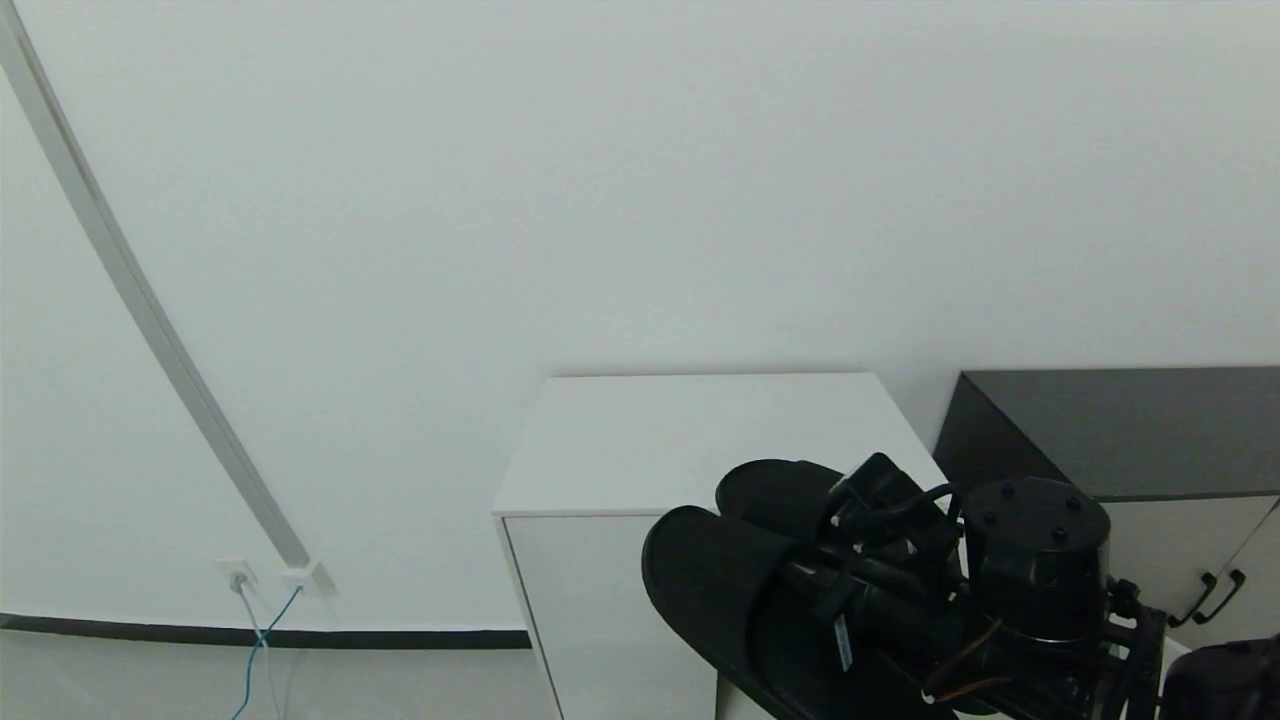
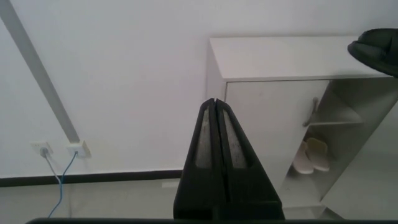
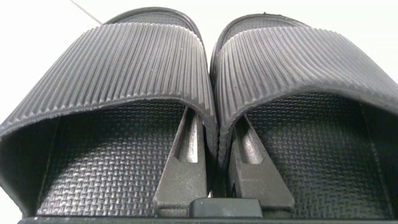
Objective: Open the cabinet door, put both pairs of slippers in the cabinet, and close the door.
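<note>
Right now the right claw (image 3: 214,127) pinches 2 black slippers (image 1: 720,570) by their inner straps, raised before the white cabinet (image 1: 690,440). The left claw (image 2: 214,102) is pressed together, holding nothing. A pale slipper pair (image 2: 311,155) sits inside the open cabinet.

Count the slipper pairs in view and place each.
2. The black ribbed rubber pair is gripped by the right gripper; the pale cream pair lies inside the open white cabinet. More may be hidden.

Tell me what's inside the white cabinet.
A pale pair of slippers sits low inside the white cabinet; its closed left door hides the rest.
</note>
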